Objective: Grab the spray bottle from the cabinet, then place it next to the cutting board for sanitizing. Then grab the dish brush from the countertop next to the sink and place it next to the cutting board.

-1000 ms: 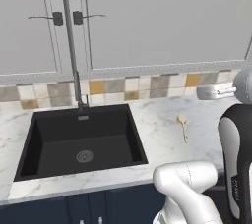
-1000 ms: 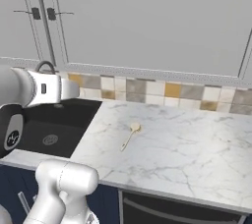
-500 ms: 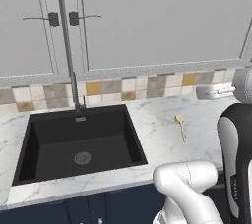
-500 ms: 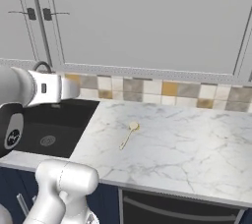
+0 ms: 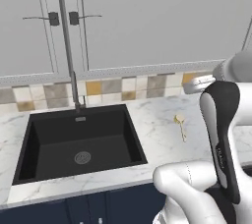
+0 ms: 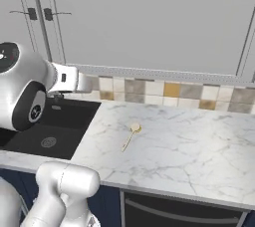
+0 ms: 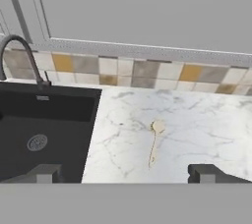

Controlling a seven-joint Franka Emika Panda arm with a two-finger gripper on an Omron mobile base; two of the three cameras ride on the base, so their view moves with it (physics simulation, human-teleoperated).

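We see the small pale cream dish brush (image 7: 154, 142) with round head and thin straight handle lying flat on the white grey-veined marble countertop (image 7: 197, 120), just right of the black rectangular recessed sink (image 7: 44, 129). In the hand view the brush sits near centre, head toward 12 o'clock, handle toward 6 o'clock, apart from the sink edge.

The two-finger gripper (image 7: 125, 173) hangs above the counter with its dark tips spread wide, nothing between them; the brush lies beyond, between the tips' lines, untouched.

In the left base view the brush (image 5: 180, 126) is at about 3 o'clock of the sink (image 5: 78, 142), close to the white arm. In the right base view the brush (image 6: 130, 134) lies on the counter (image 6: 189, 146) at 3 o'clock from the sink (image 6: 55, 131).

A thin steel faucet (image 7: 19, 53) rises at the sink's back edge. Behind runs a beige, grey and ochre tile backsplash (image 7: 147, 73), with light grey wall cabinets (image 5: 147, 16) above.
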